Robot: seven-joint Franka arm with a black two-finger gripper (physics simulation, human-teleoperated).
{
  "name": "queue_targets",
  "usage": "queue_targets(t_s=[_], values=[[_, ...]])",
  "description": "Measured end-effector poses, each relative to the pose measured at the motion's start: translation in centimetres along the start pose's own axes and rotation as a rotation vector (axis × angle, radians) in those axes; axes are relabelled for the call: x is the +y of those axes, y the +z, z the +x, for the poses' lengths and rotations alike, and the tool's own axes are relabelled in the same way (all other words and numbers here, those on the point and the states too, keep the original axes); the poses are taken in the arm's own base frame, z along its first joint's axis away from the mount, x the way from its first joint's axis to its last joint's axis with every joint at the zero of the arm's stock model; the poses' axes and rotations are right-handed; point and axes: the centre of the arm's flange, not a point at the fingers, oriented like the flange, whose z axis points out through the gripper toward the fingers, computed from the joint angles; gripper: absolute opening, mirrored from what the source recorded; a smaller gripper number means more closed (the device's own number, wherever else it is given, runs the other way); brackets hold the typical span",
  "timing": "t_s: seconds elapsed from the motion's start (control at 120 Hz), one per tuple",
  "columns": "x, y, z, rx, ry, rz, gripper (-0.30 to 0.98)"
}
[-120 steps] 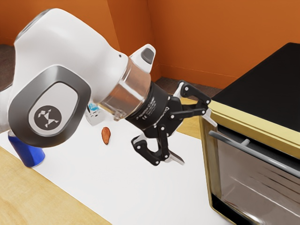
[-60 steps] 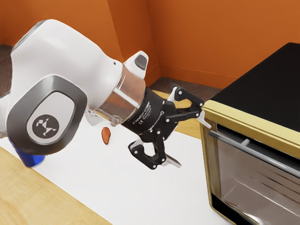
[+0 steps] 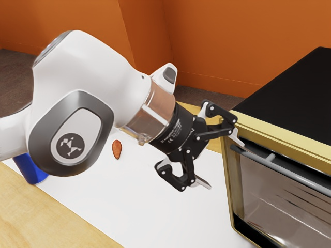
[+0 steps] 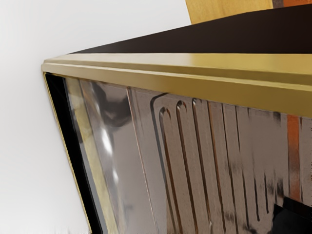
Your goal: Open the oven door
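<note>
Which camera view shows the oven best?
The exterior view: it takes in the oven, with its black top, gold trim, handle and glass front. The wrist view gives a closer, partial look: gold trim, some black top, dark grooves behind glass.

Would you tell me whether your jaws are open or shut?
Open: in the exterior view my jaws stand well apart with nothing between them, the upper one near the oven handle.
</note>
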Motion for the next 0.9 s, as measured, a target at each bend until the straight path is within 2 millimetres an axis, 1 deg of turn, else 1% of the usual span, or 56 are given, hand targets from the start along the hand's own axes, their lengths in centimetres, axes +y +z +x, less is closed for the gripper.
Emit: queue_targets(t_s=[0.15, 0.35, 0.467, 0.533, 0.633, 0.667, 0.717, 0.767, 0.842, 0.9], values=[[0.0, 0.1, 0.1, -0.006, -0.009, -0.008, 0.68], [-1.2, 0.6, 0.1, -0.025, -0.036, 0.001, 0.68], [-3.5, 0.7, -0.5, -0.017, -0.036, 0.006, 0.68], [-5.2, 1.0, -1.5, -0.023, -0.034, 0.012, 0.68], [-8.8, 0.4, -3.4, 0.01, -0.017, 0.0, 0.68], [-10.3, 0.0, -4.4, 0.033, -0.011, -0.011, 0.69], [-12.8, -0.5, -6.3, 0.076, -0.005, -0.037, 0.69], [-16.1, -0.7, -9.2, 0.133, 0.004, -0.082, 0.69], [-22.5, -0.2, -13.7, 0.258, 0.042, -0.193, 0.68], [-25.7, 0.5, -16.2, 0.339, 0.09, -0.273, 0.68]])
